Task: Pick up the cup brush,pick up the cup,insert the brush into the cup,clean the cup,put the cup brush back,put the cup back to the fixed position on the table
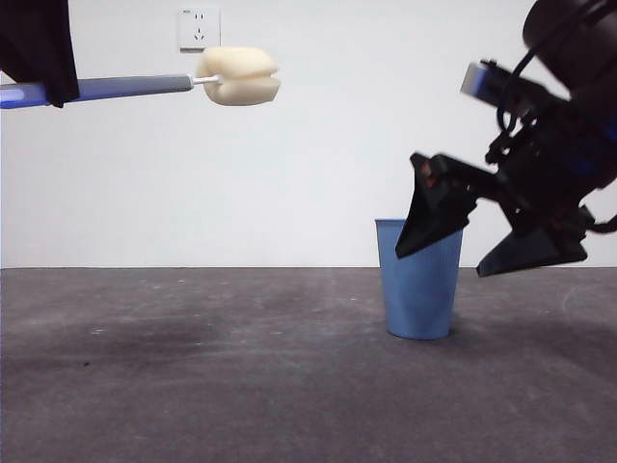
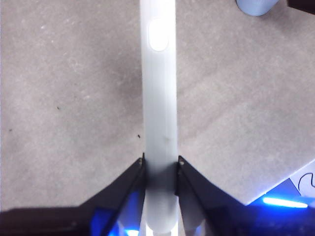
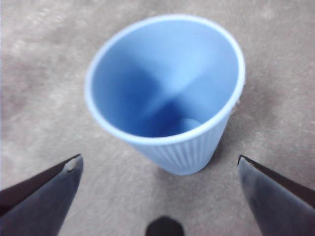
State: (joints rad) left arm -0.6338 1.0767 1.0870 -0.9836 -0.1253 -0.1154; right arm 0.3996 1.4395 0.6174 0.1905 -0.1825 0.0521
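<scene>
The blue ribbed cup [image 1: 418, 280] stands upright on the dark grey table [image 1: 193, 386], right of centre. My right gripper [image 1: 482, 246] is open and hangs just above and beside the cup's rim, one jaw in front of the cup. In the right wrist view the cup [image 3: 167, 93] stands between and ahead of the wide-apart jaws, untouched. My left gripper [image 2: 160, 164] is shut on the cup brush handle [image 2: 158, 98]. It holds the cup brush [image 1: 145, 87] level, high at the upper left, its cream sponge head [image 1: 239, 76] pointing toward the cup.
A white wall with a socket [image 1: 199, 28] stands behind the table. The cup's base [image 2: 256, 6] shows at the edge of the left wrist view. The table's far edge runs level behind the cup.
</scene>
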